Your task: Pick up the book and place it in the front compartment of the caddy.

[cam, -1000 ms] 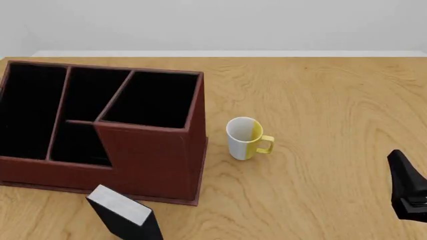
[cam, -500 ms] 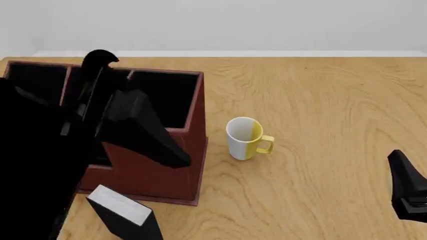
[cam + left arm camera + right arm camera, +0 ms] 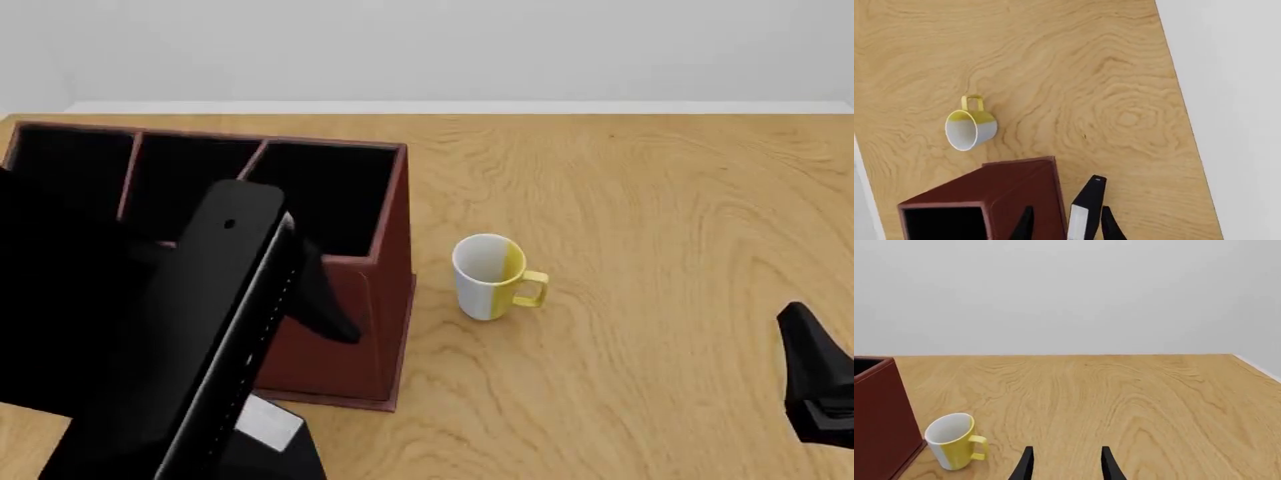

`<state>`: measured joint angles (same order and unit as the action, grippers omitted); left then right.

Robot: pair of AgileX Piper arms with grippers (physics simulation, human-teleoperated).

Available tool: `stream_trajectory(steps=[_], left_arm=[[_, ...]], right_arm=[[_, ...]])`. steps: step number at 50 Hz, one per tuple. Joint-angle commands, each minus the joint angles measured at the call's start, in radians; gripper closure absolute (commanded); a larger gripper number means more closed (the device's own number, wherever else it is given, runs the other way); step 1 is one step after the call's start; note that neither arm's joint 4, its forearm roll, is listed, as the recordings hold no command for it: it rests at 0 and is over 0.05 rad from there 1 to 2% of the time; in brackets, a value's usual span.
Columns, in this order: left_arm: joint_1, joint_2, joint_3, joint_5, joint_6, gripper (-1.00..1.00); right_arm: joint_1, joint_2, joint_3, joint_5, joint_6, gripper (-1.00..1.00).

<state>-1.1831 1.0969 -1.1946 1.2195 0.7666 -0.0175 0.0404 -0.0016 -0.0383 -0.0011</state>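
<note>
Your left pincer [image 3: 1066,227] hangs spread over the book [image 3: 1083,210], which stands on the table [image 3: 641,200] just beside the caddy's [image 3: 350,310] near corner: you're in the approach. Next, lower squarely astride the covers and close. Your right pincer [image 3: 1066,465], spread and empty, idles beyond the mug [image 3: 491,276].

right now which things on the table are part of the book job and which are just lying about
Part of the job:
- book, standing between the left gripper's open fingers
- caddy, beside the book

Just lying about:
- white and yellow mug, to the right of the caddy
- right gripper, open and holding nothing
</note>
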Motion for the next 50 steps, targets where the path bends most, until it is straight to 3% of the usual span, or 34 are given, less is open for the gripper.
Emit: stream_trajectory(steps=[1, 2, 13, 14, 29, 39, 50], left_arm=[[0.025, -0.015, 0.045, 0.0, 0.106, -1.0], [0.044, -0.021, 0.055, 0.0, 0.141, -1.0], [0.128, -0.026, 0.151, 0.0, 0.231, -1.0], [0.159, -0.033, 0.167, 0.0, 0.265, -1.0], [0.223, -0.023, 0.219, 0.0, 0.311, -1.0], [0.354, -0.033, 0.27, 0.0, 0.438, -1.0], [0.403, -0.026, 0.285, 0.0, 0.478, -1.0]], right_arm=[[0.001, -0.004, 0.0, 0.004, 0.002, -1.0], [0.0, -0.005, 0.0, 0.005, 0.003, -1.0], [0.0, -0.014, 0.0, 0.014, 0.004, -1.0], [0.0, -0.017, 0.0, 0.016, 0.005, -1.0], [-0.003, -0.022, -0.001, 0.022, 0.005, -1.0], [-0.006, -0.024, -0.001, 0.025, 0.006, -1.0], [-0.009, -0.027, -0.002, 0.027, 0.007, -1.0]])
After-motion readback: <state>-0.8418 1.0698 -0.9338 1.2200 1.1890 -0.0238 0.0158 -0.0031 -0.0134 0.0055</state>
